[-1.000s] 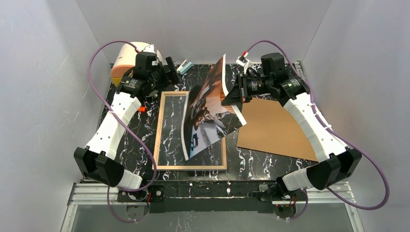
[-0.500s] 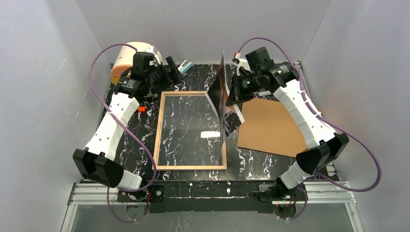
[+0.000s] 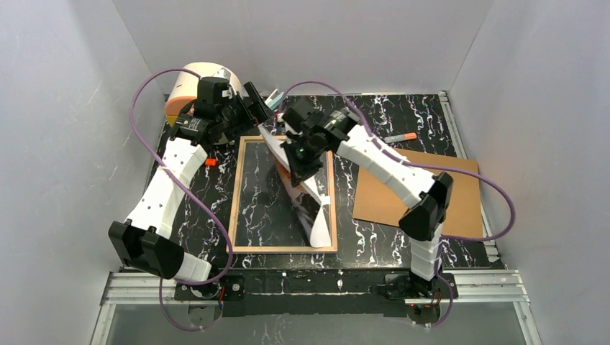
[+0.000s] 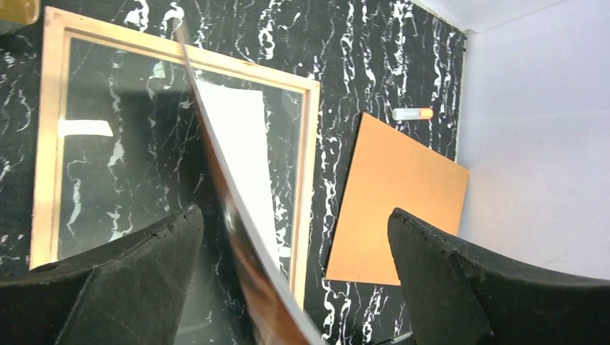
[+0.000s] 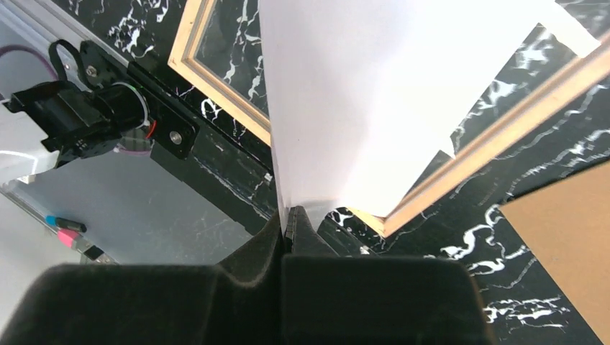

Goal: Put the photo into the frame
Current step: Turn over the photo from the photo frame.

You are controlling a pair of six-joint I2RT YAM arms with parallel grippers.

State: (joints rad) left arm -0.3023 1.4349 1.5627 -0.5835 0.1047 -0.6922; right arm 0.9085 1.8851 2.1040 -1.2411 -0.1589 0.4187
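The frame point(image 3: 237, 194), a light wood rim with a glass pane, lies flat in the middle of the table. My right gripper point(image 3: 297, 157) is over it, shut on one edge of the photo point(image 3: 321, 227). The photo stands steeply tilted over the pane, white back facing right. The right wrist view shows my jaws point(image 5: 291, 213) closed on the white back point(image 5: 374, 93) above the frame's rim point(image 5: 489, 142). My left gripper point(image 3: 256, 102) is open at the frame's far left corner. In the left wrist view the photo's edge point(image 4: 237, 215) runs between its spread fingers point(image 4: 291, 223), touching neither.
The brown backing board point(image 3: 431, 194) lies right of the frame and also shows in the left wrist view point(image 4: 392, 201). An orange-tipped marker point(image 3: 400, 136) lies behind it. A peach roll point(image 3: 183, 86) and a small teal object point(image 3: 275, 98) sit at the back left.
My right arm has swung left with the photo, from beside the backing board to over the frame. The photo has turned so its white back shows. The left arm has hardly moved.
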